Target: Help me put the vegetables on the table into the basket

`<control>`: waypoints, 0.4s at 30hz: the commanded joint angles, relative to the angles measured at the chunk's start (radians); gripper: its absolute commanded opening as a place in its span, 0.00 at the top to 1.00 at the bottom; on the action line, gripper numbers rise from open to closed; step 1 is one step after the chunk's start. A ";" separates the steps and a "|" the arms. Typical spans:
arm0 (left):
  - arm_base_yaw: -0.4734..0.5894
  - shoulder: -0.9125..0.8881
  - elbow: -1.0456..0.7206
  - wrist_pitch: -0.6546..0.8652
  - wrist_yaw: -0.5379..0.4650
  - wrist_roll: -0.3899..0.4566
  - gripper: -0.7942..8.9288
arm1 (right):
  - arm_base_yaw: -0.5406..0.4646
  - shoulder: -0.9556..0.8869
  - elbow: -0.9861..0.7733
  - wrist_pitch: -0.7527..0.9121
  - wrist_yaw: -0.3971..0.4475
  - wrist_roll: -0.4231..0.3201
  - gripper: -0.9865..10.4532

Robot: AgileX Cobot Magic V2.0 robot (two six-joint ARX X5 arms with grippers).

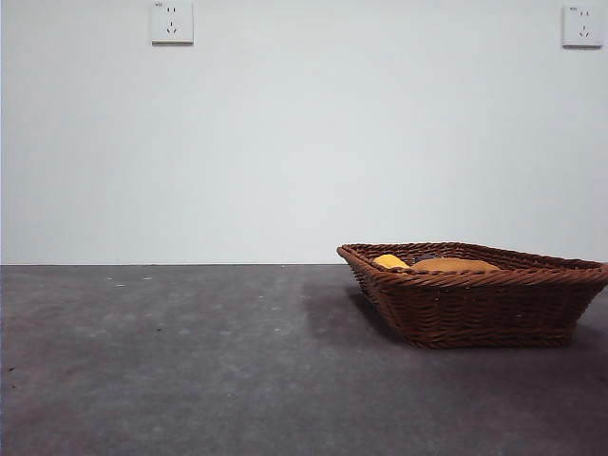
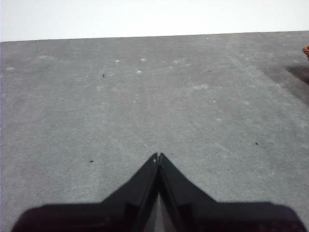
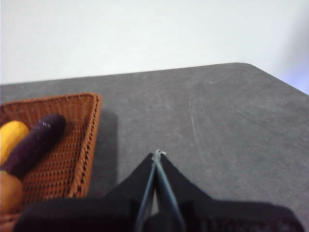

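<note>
Evenly lit, fairly bright, soft overall. Pale wall (image 1: 304, 142) washed nearly white, overexposed in both wrist views. Soft shadow on the table (image 1: 190, 361) left of the basket (image 1: 475, 304) in the front view; another beside its wall in the right wrist view. Near jaws dark, slightly blurred. Faint bluish tint at one far corner of the right wrist view.

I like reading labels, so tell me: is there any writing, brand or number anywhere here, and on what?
Left wall socket: a tiny mark in its top corner, too small to read.
Right wall socket: the same, unreadable.
Wicker basket, the vegetables in it and the table: no text.
</note>
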 commanded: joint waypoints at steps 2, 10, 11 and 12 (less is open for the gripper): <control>0.002 0.000 -0.012 0.007 0.000 -0.005 0.92 | -0.001 -0.039 -0.011 -0.076 -0.010 -0.036 0.91; 0.002 0.001 -0.012 0.007 0.000 -0.005 0.92 | -0.001 -0.050 -0.011 -0.132 -0.028 -0.036 0.91; 0.002 0.001 -0.012 0.007 0.000 -0.005 0.92 | -0.001 -0.050 -0.011 -0.132 -0.028 -0.035 0.91; 0.002 0.001 -0.012 0.007 0.000 -0.005 0.92 | -0.001 -0.050 -0.011 -0.132 -0.029 -0.035 0.91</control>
